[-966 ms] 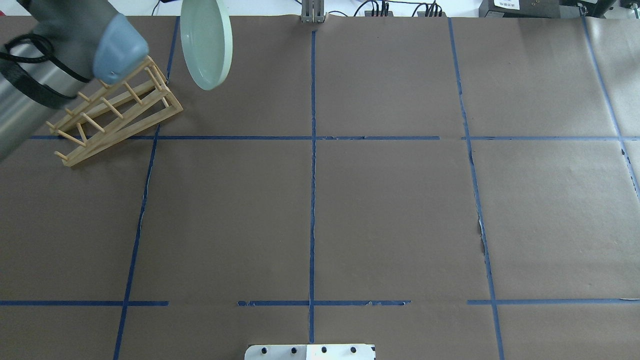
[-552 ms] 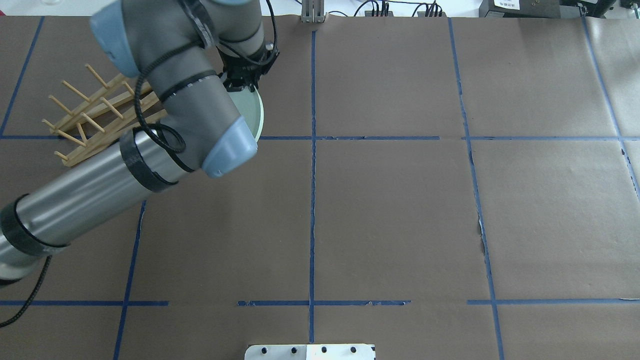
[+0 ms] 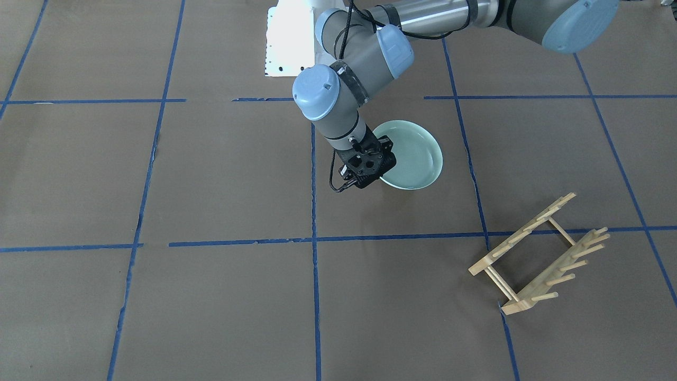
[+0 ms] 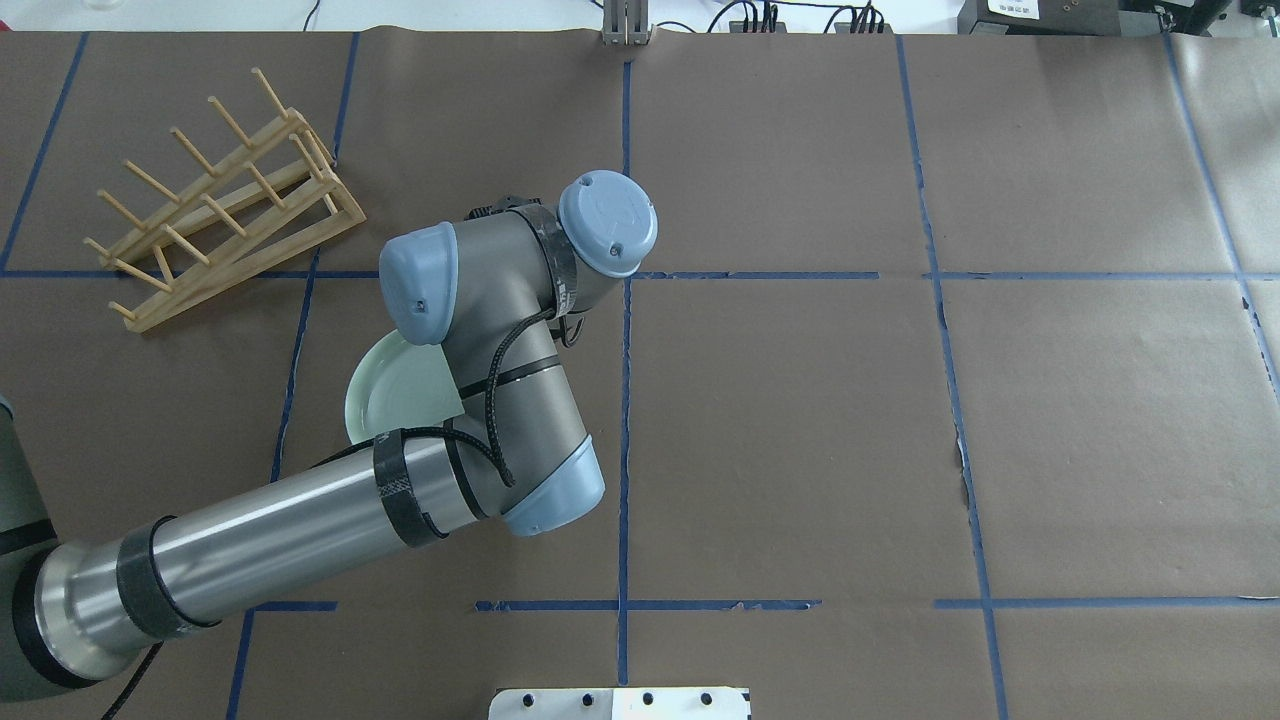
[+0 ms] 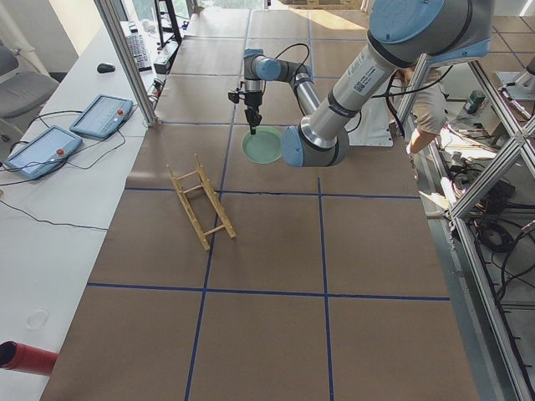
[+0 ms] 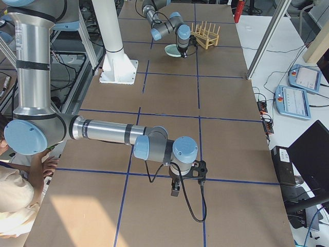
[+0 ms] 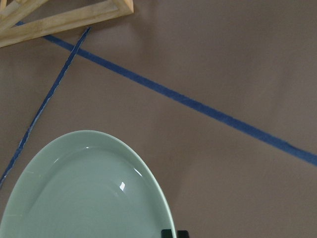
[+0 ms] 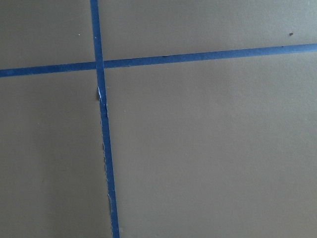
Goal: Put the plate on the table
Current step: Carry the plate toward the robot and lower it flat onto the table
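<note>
The pale mint-green plate point(image 3: 415, 159) lies level, low over or on the brown paper table point(image 3: 211, 174); I cannot tell if it touches. My left gripper point(image 3: 376, 177) is shut on the plate's rim, on the side away from the wooden rack. In the left wrist view the plate point(image 7: 89, 193) fills the lower left, with the fingertips point(image 7: 171, 233) at its edge. In the overhead view the arm hides the gripper and part of the plate point(image 4: 385, 395). My right gripper point(image 6: 176, 191) hangs low over bare table in the exterior right view; I cannot tell whether it is open.
The empty wooden peg rack point(image 3: 537, 259) stands on the table point(image 4: 800, 420) at the far left from the robot, also in the overhead view point(image 4: 225, 195). The white robot base point(image 3: 288, 39) is at the near edge. Blue tape lines point(image 4: 625, 400) divide the table.
The left arm has carried the plate from upright beyond the rack, toward the robot and the table's middle. The plate has gone from upright to level and much lower.
</note>
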Available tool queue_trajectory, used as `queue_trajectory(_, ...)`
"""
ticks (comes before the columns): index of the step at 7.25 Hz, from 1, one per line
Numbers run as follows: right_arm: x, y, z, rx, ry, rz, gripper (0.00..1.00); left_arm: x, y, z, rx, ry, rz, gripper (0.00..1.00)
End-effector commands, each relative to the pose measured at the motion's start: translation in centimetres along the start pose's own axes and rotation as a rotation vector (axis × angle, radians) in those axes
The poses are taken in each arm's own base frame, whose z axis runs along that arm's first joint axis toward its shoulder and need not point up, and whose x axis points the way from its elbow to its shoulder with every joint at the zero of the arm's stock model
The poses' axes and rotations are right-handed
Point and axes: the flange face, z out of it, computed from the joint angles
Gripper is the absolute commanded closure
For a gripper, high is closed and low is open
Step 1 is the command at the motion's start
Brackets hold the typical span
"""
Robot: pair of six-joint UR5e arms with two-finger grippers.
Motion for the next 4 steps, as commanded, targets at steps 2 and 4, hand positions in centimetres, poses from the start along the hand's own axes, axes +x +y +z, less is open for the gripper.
queue_trajectory(2, 0.0, 0.0, 0.0, 0.0, 0.0, 0.0, 0.0, -0.2, 2.0, 2.5, 0.002, -0.034, 0.03, 0.45)
queue_trajectory(4, 0.0, 0.0, 0.0, 0.0, 0.0, 0.0, 0.0, -1.9, 1.9, 1.3, 0.01, 0.033, 0.051, 0.0)
